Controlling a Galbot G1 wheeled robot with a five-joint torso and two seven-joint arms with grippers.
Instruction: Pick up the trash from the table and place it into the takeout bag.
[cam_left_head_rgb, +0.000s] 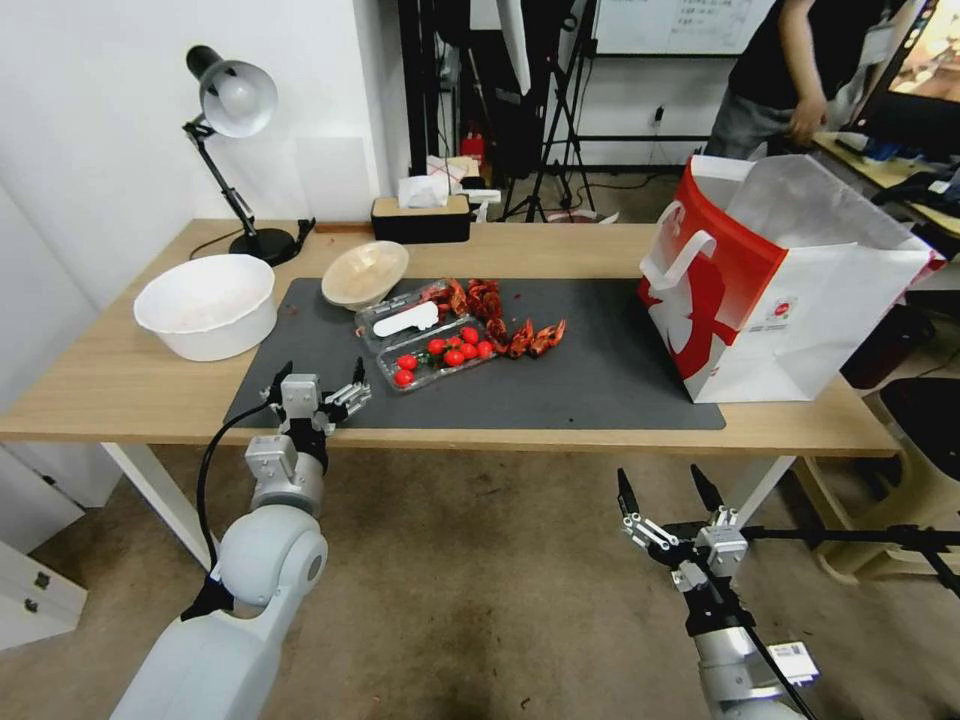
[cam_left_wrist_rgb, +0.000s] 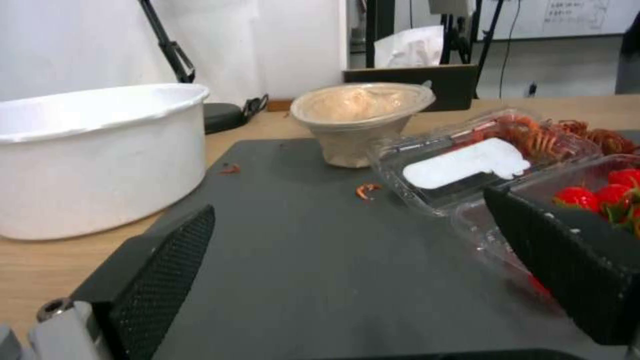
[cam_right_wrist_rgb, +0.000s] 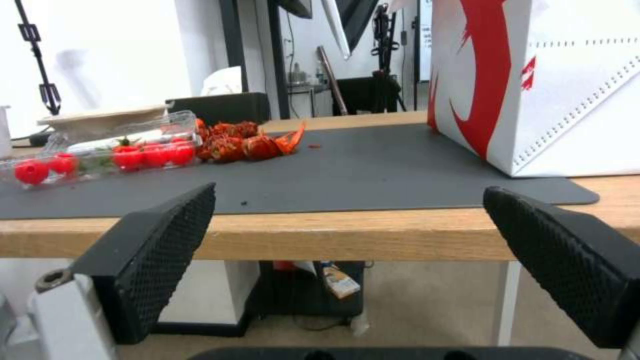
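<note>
Left claw (cam_left_head_rgb: 318, 385), fingers apart, hovers lower left over the dark grey mat; the shallow beige bowl (cam_left_head_rgb: 365, 272) sits upper centre-left. Best approach its rim squarely. Right claw (cam_left_head_rgb: 668, 500), also apart, waits in front of the light-wood worktop (cam_left_head_rgb: 120, 380)

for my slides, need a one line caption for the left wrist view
Open left hand over the grey mat, facing the beige bowl.

My left end effector (cam_left_head_rgb: 316, 390) hangs spread open over the table's (cam_left_head_rgb: 560, 250) near edge, at the grey mat's (cam_left_head_rgb: 600, 370) near left corner. My right end effector (cam_left_head_rgb: 668, 500) gapes in front of that edge, off the table. The takeout bag (cam_left_head_rgb: 790, 290) stands at the right end; the beige bowl (cam_left_head_rgb: 365, 273) sits towards the far edge.
</note>
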